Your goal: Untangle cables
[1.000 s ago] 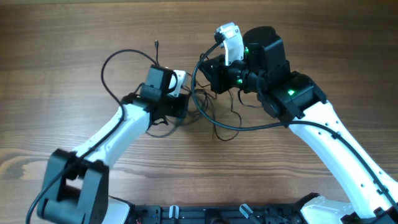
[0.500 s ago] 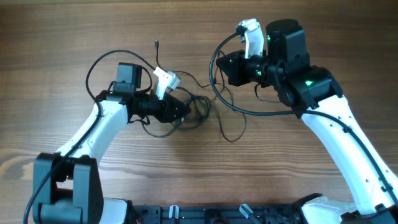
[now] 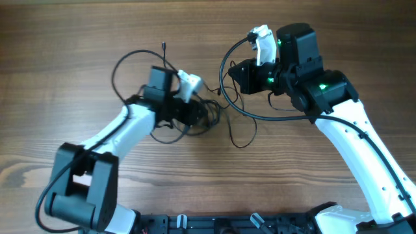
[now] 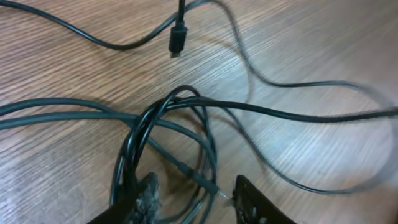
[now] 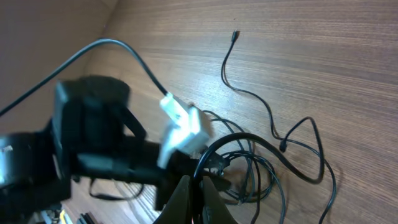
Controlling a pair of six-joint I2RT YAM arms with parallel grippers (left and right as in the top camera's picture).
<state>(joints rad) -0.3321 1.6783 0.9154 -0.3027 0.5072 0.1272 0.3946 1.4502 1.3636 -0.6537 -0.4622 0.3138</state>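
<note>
The cables [image 3: 209, 114] lie as a knot of thin black loops on the wooden table, with a loose strand [image 3: 244, 133] trailing right and a plug end [image 3: 164, 47] at the back. My left gripper [image 3: 205, 116] sits low over the knot. In the left wrist view it [image 4: 196, 199] is open, its fingers [image 4: 146, 196] straddling the loops [image 4: 180, 124] and a silver-tipped plug [image 4: 214, 190]. My right gripper [image 3: 235, 77] hovers to the right of the knot. It [image 5: 198, 190] is shut on one black cable [image 5: 214, 149] that arcs up from the jaws.
Thicker black camera leads loop off each wrist, one on the left [image 3: 120, 65] and one on the right [image 3: 224, 71]. The robot's base rail [image 3: 227, 224] runs along the front edge. Another small plug [image 4: 177, 40] lies beyond the knot.
My left gripper has opened and swung back right onto the knot. The right arm has moved right and slightly down with its cable over the last second.
</note>
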